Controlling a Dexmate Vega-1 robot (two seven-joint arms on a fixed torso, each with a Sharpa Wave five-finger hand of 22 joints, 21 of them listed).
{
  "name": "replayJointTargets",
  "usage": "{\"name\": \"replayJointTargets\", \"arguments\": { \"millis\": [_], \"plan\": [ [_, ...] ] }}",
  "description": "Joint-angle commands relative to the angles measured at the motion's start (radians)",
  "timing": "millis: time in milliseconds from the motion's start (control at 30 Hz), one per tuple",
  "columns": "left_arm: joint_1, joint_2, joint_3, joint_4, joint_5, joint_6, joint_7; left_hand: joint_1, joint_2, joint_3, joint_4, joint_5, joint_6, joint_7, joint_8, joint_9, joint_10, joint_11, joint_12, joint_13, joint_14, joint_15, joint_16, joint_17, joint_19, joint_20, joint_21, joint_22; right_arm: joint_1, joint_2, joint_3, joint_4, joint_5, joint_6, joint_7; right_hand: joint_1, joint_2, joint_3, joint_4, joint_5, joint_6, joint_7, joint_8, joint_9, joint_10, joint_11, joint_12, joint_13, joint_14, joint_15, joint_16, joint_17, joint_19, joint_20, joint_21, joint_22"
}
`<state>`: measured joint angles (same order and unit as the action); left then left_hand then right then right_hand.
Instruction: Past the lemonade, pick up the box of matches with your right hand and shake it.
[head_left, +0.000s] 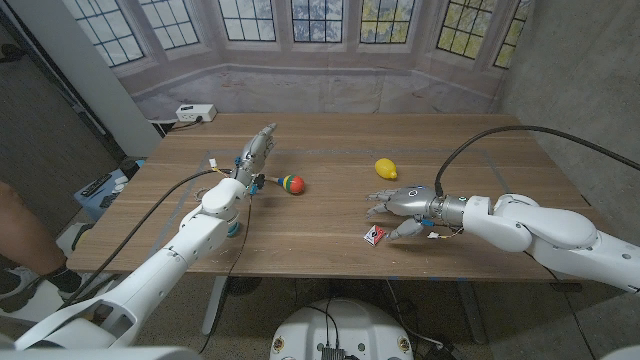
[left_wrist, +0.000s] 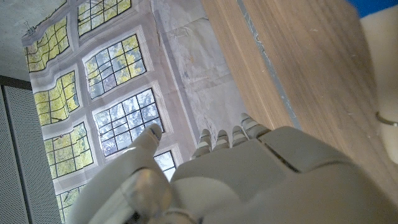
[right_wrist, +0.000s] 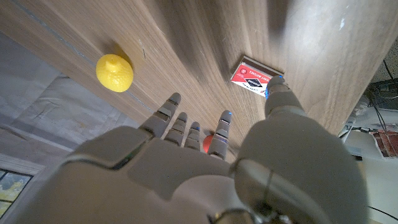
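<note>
Right hand (head_left: 405, 206) open, fingers spread, empty, poised just beside box of matches (head_left: 375, 236), which lies flat on bench (head_left: 330, 240) near front edge, lemon (head_left: 386, 168) farther back; best to lower thumb and fingers astride box's long sides, pinch firmly, then lift.

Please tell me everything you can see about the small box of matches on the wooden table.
The small flat box of matches has a red and white printed label with a dark mark; it looks like cardboard. It appears closed and lies label up on the wooden table near the front edge, turned at a slant to that edge. The right hand hovers close, fingers spread, its thumb tip next to the box; actual contact cannot be confirmed.
</note>
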<state>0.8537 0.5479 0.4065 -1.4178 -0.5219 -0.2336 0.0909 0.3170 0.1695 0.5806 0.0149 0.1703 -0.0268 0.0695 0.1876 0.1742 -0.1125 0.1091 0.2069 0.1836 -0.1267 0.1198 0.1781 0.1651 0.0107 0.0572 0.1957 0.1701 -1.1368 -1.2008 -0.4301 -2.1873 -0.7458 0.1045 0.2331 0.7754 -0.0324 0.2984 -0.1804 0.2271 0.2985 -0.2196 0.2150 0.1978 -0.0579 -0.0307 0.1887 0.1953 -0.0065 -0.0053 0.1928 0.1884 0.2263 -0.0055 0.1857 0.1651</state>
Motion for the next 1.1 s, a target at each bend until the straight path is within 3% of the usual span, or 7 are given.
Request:
{"name": "replayJointTargets", "arguments": {
  "millis": [33,267,700,1100],
  "plan": [
    [0.010,0.012,-0.006,-0.010,-0.002,-0.013,-0.015,0.007,-0.007,0.005,-0.006,0.004,0.008,0.004,-0.003,0.004,0.000,0.002,0.000,0.006,0.000,0.002,-0.001,0.002,0.000,0.006,-0.001,0.003,-0.014,0.012,-0.013,-0.004,-0.052,0.000,-0.021,0.016,0.001,0.009,0.001,0.005,0.012,0.000,0.004,0.003,-0.007,0.001,0.006,0.003,0.006,-0.004,0.007,0.005,0.008,-0.001,0.005,0.004],
    [0.015,0.012,-0.007,-0.006,-0.006,-0.023,-0.024,0.008,-0.007,0.005,-0.009,0.005,0.009,0.003,-0.003,0.004,0.000,0.002,-0.001,0.006,0.000,0.003,-0.001,0.002,0.000,0.007,-0.001,0.003,-0.005,0.030,-0.030,0.002,-0.083,0.002,-0.017,0.023,0.000,0.011,0.002,0.005,0.019,0.000,0.006,0.004,-0.001,0.000,0.009,0.004,0.008,-0.006,0.008,0.005,0.010,-0.001,0.006,0.004],
    [0.023,0.012,-0.009,-0.007,-0.009,-0.029,-0.025,0.011,0.004,0.009,-0.011,0.006,0.011,0.004,-0.003,0.004,0.001,0.004,0.000,0.006,0.002,0.005,0.000,0.003,0.003,0.010,0.000,0.003,0.068,0.083,-0.076,0.044,-0.094,0.044,0.038,0.034,0.002,0.014,0.006,0.005,0.033,0.000,0.010,0.005,0.001,0.000,0.010,0.004,0.008,-0.008,0.009,0.006,0.010,-0.003,0.005,0.004],
    [0.032,0.017,-0.014,-0.011,-0.010,-0.029,-0.021,0.013,0.000,0.007,-0.016,0.005,0.011,0.003,-0.003,0.004,0.000,0.002,-0.001,0.006,0.001,0.003,-0.001,0.003,0.000,0.009,-0.002,0.003,0.096,0.099,-0.093,0.071,-0.093,0.067,0.048,0.038,0.010,0.017,0.013,0.004,0.051,0.001,0.016,0.006,0.007,0.000,0.012,0.004,0.007,-0.008,0.010,0.007,0.010,-0.005,0.005,0.004]
  ]
}}
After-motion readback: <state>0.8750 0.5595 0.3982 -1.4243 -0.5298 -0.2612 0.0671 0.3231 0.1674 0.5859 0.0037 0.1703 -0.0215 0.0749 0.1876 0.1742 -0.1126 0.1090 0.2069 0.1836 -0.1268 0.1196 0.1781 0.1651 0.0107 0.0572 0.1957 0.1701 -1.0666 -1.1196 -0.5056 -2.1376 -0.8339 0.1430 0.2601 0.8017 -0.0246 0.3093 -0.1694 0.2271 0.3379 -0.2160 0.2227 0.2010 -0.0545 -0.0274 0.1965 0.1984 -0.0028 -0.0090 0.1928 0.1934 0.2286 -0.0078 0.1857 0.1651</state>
